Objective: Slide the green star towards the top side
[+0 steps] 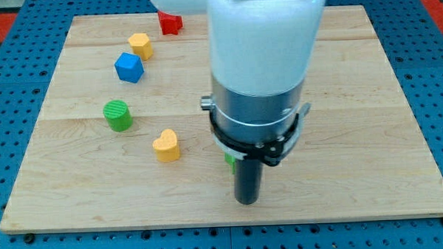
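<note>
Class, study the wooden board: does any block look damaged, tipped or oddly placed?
Nothing looks damaged or tipped. One oddity: only a green sliver shows at the arm's left edge, presumably the green star, mostly hidden beside my tip.

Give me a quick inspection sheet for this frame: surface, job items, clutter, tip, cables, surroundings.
Surface: wooden board, flat, lying on a blue pegboard.
Job's things: green star, only a green sliver shows behind the arm; shape not confirmable.
Clutter: red block, yellow block, blue cube, green cylinder, yellow heart, all toward the view's left.
Tip: my tip sits just below and right of the green sliver; contact not visible.
Cables: nothing seen.
Surroundings: blue pegboard, red edging at top corners.
</note>
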Controlling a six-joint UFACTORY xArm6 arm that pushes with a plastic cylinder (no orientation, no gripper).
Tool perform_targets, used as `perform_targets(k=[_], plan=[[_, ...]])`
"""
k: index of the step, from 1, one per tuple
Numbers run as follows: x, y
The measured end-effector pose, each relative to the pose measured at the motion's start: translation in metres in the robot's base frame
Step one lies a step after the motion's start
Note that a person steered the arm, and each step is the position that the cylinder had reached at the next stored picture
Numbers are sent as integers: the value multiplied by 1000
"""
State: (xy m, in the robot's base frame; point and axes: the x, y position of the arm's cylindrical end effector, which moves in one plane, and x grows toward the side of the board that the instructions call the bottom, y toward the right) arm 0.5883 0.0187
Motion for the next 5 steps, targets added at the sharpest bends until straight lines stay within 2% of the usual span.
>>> perform_targets(k=[1, 2, 3, 5], plan=[[2, -35], [-1, -35], [-4, -2], [-40, -12]])
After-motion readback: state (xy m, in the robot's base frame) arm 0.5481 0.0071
